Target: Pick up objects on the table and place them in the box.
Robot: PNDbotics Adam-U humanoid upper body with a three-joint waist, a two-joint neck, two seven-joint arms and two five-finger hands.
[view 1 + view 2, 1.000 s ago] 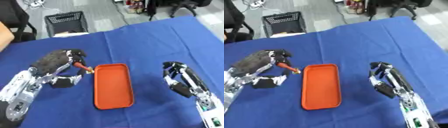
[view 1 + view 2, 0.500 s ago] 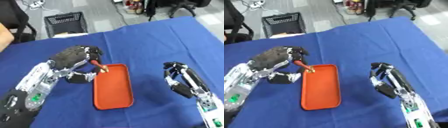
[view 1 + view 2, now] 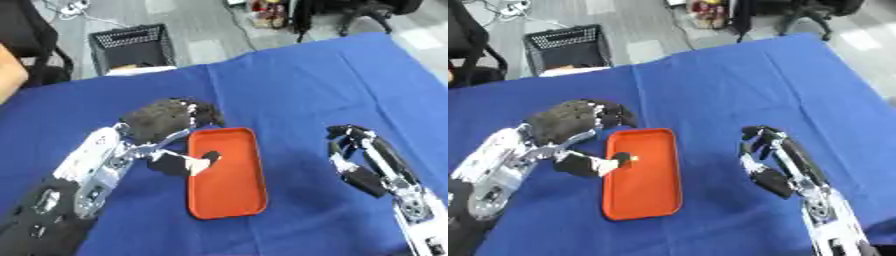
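Note:
An orange tray (image 3: 229, 185) lies lengthwise in the middle of the blue table. My left hand (image 3: 159, 124) hangs over the tray's far-left corner, its thumb (image 3: 592, 164) reaching over the tray's left rim. A small pale spot (image 3: 633, 159) shows at the thumb's tip above the tray floor. The small red thing seen earlier does not stand out against the orange. My right hand (image 3: 776, 160) rests open on the cloth to the right of the tray, holding nothing.
The blue cloth (image 3: 297, 85) covers the whole table. Beyond the far edge a black mesh crate (image 3: 129, 44) stands on the floor. Chair legs (image 3: 346, 15) show at the back right.
My left hand has carried the small red thing rightward, from left of the tray to over its left rim. The thing no longer shows plainly. The right hand has stayed put.

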